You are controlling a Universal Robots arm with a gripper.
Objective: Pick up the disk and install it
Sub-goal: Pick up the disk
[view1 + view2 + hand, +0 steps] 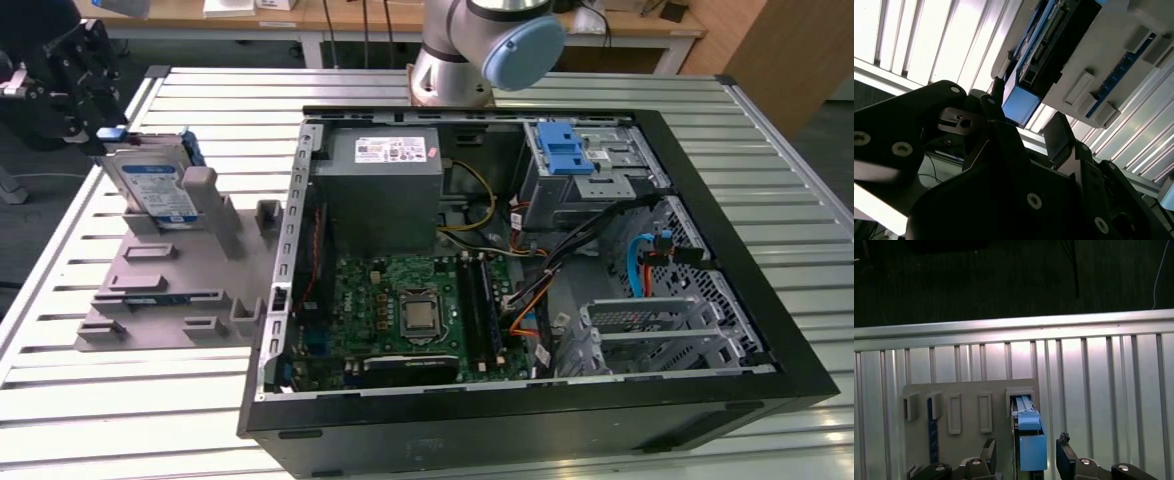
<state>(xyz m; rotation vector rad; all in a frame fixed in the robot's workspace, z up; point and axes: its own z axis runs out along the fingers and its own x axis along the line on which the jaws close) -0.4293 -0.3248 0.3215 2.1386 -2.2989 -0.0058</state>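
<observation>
The gripper over the standing disk
Its fingers were apart, one on each side of the blue handle, not squeezing yet. The disk stood on edge in the grey stand, likely so the handle was easy to reach. Beyond lay the open computer case.

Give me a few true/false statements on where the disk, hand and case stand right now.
1. The disk stands upright in the grey stand. True.
2. The hand is shut on the disk's blue handle. False: its fingers sit apart, one on either side of the handle, with gaps showing.
3. A blue bracket tops the drive bay. True.
4. The disk sits in the drive bay. False: it is outside the case, on the exterior view's left.
5. The case lies open, motherboard exposed. True.
</observation>
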